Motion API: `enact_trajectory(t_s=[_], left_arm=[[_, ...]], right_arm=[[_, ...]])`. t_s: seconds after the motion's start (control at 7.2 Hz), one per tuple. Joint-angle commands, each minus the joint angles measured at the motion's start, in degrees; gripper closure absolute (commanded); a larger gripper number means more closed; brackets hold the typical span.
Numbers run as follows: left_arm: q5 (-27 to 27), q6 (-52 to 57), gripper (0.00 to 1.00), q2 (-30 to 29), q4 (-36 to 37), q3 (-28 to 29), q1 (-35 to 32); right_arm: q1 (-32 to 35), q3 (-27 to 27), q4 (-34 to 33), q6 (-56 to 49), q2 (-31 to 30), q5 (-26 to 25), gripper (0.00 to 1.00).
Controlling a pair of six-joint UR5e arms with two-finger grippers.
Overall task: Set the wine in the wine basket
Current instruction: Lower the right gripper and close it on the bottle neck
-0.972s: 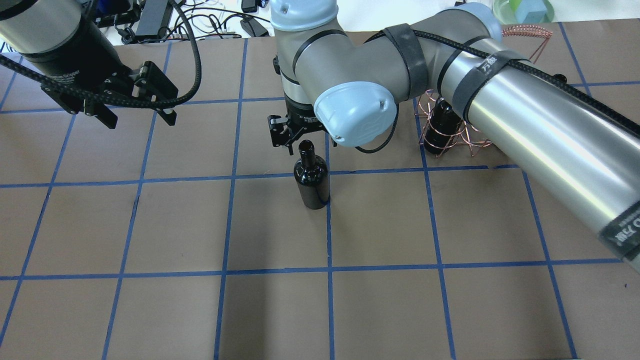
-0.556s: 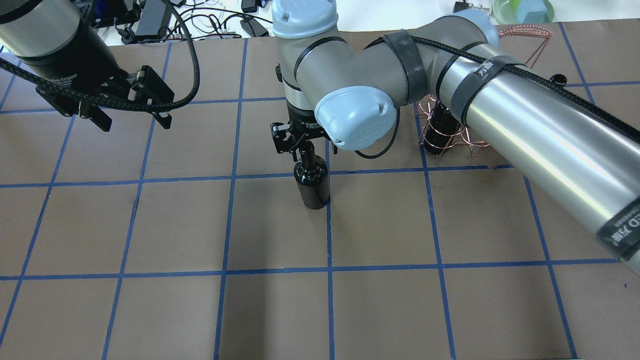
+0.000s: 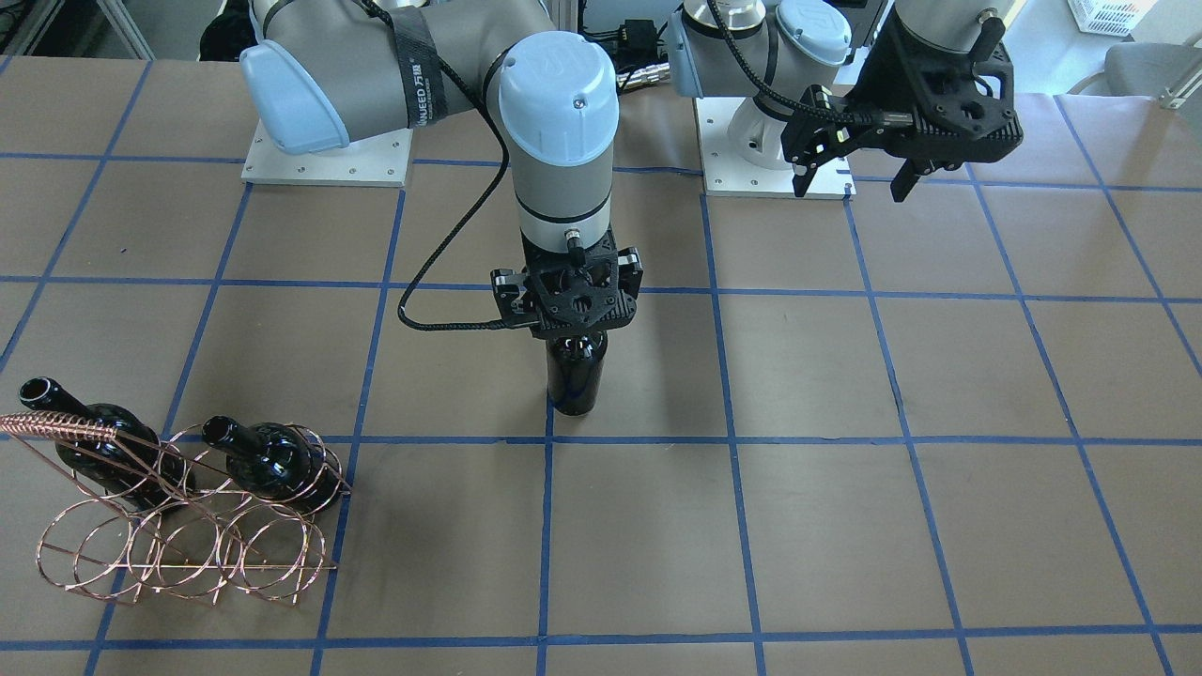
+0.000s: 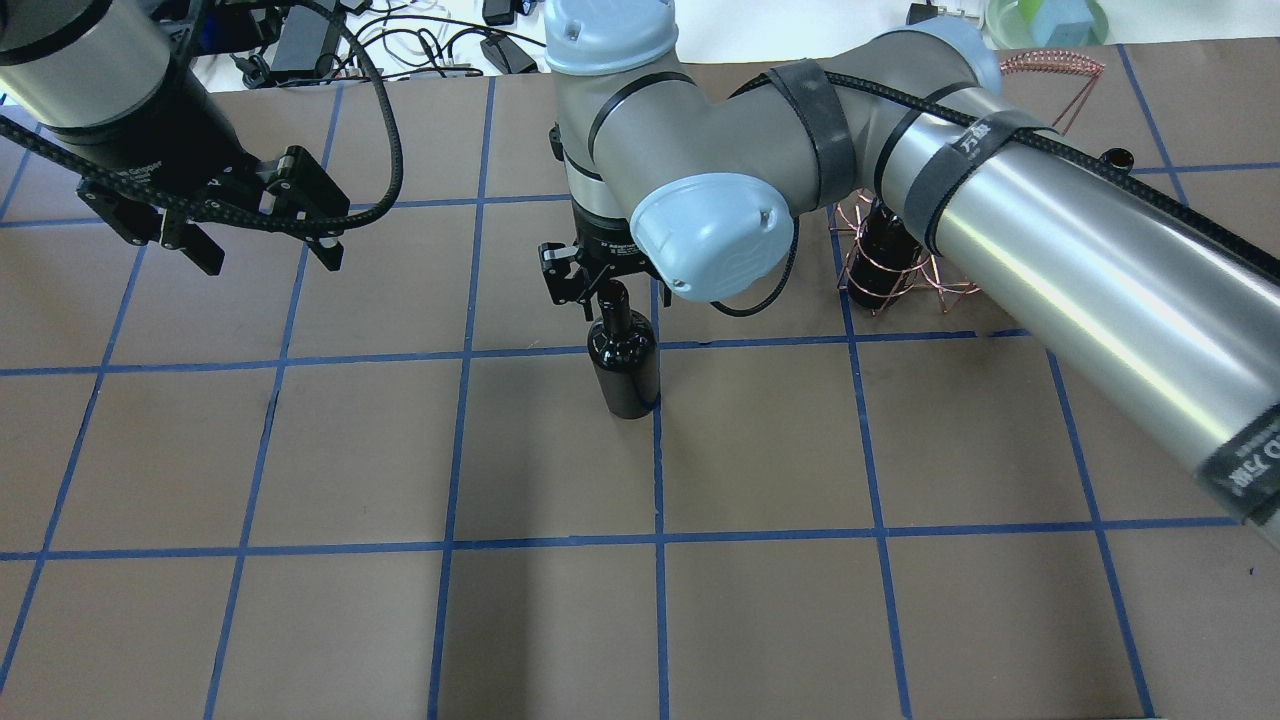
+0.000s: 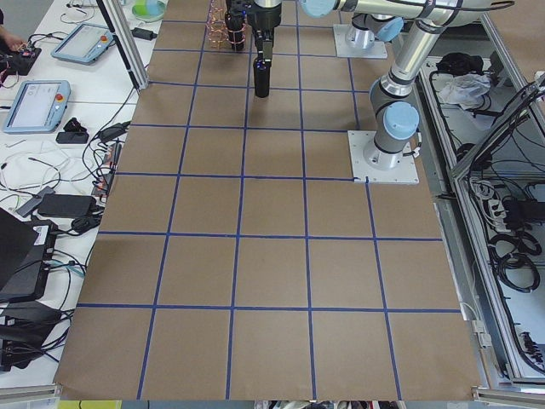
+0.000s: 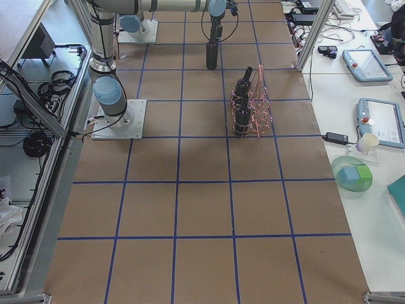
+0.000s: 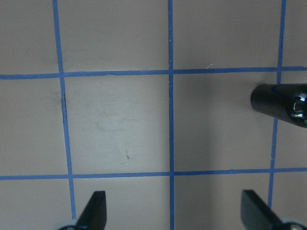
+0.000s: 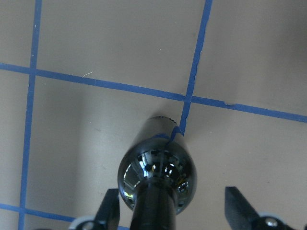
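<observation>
A dark glass wine bottle (image 4: 625, 365) stands upright near the middle of the table; it also shows in the front view (image 3: 573, 376) and the right wrist view (image 8: 158, 177). My right gripper (image 4: 600, 285) is open and lowered over its top, the neck between the fingers (image 8: 109, 211) with gaps on both sides. My left gripper (image 4: 268, 258) is open and empty above the table's left part. The copper wire wine basket (image 3: 188, 545) stands at the far right, partly hidden behind my right arm in the overhead view (image 4: 915, 285).
Two more dark bottles (image 3: 272, 460) (image 3: 103, 432) lie in the basket's hoops. The standing bottle's base shows at the right edge of the left wrist view (image 7: 276, 100). Cables and devices lie beyond the table's far edge (image 4: 300, 40).
My right gripper is still over the bottle's top, with the neck between its open fingers. My left gripper has shifted slightly.
</observation>
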Motion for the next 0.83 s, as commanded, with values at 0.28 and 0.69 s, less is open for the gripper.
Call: enact_trajectory(t_s=[0.28, 0.69], left_arm=[[-0.04, -0.01, 0.00, -0.30, -0.05, -0.21, 0.00], [-0.13, -0.01, 0.00, -0.05, 0.12, -1.00, -0.09]], right_arm=[[0.00, -0.01, 0.11, -0.09, 0.08, 1.80, 0.41], [0.00, -0.01, 0.11, -0.17, -0.01, 1.99, 0.97]])
